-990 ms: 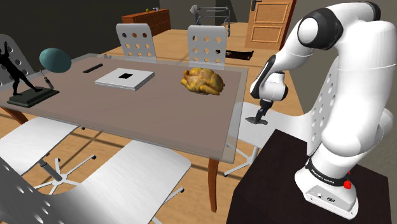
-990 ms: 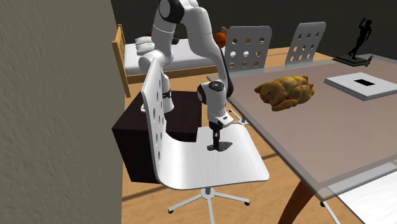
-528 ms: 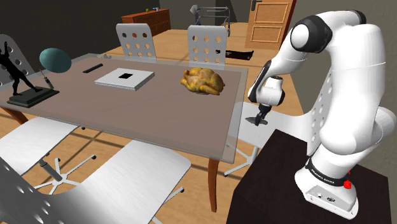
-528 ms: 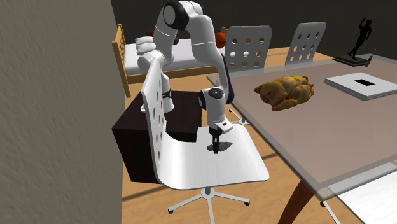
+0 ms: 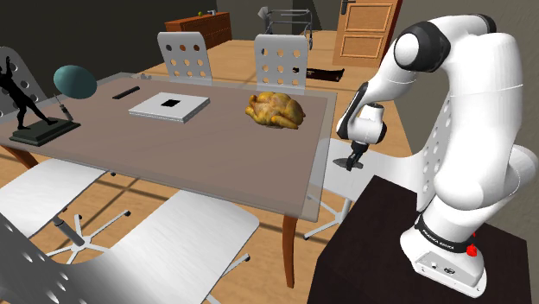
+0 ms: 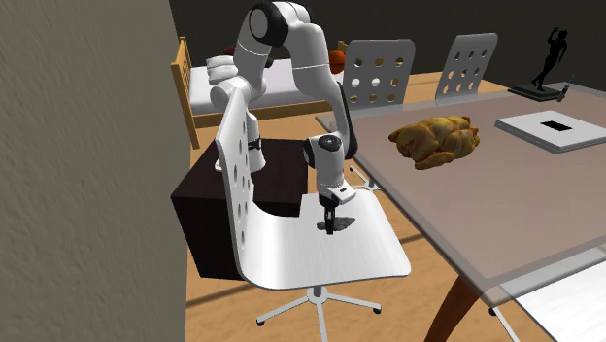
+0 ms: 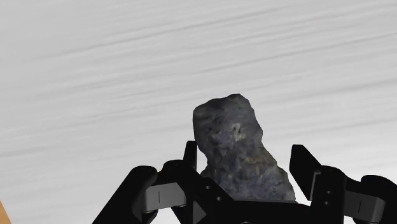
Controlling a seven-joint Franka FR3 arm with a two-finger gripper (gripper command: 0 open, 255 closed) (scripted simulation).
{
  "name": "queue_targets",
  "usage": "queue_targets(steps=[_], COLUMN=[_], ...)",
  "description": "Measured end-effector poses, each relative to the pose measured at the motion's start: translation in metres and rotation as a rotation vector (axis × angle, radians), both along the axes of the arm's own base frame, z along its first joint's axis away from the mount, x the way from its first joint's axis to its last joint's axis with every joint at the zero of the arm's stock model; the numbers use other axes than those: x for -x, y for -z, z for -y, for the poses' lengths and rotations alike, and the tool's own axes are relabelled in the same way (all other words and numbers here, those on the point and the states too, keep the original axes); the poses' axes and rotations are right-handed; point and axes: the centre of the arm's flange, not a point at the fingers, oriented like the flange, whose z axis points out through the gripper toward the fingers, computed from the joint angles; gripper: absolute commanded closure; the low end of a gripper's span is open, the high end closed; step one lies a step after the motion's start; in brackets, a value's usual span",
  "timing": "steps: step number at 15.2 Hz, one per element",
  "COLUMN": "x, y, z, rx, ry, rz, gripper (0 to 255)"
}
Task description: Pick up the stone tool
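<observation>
- Spotted: stone tool (image 7: 232,137) lying on the white chair seat (image 6: 320,257) beside the table (image 6: 505,194), not lifted.
- Straddled by the gripper (image 7: 244,154), fingers spread, one tip clear of it.
- Lowered a second ago, motionless since; probably time to squeeze, then lift.

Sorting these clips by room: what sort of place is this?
Probably a home dining area: a large table with a roast chicken on it, white perforated-back chairs around it, and a wooden door behind.

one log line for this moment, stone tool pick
phase: pre-grasp | pincer: open, astride dark grey rough stone tool | stone: on white chair seat | lifted: not yet
</observation>
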Motion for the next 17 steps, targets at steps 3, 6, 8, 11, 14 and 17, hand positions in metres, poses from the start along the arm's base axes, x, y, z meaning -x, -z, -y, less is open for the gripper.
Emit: queue_targets(steps=[3, 6, 8, 11, 14, 17], x=[0.0, 0.0, 0.0, 0.0, 0.0, 0.0], y=[-0.002, -0.016, -0.026, -0.04, -0.057, -0.074], z=[-0.001, -0.001, -0.002, -0.002, -0.002, -0.001], rx=[0.0, -0.001, -0.001, -0.001, -0.002, -0.002], ry=[-0.001, -0.003, -0.003, -0.003, -0.003, -0.003], rz=[-0.001, -0.001, -0.001, -0.001, -0.001, -0.001], gripper=[255, 255, 255, 255, 255, 255])
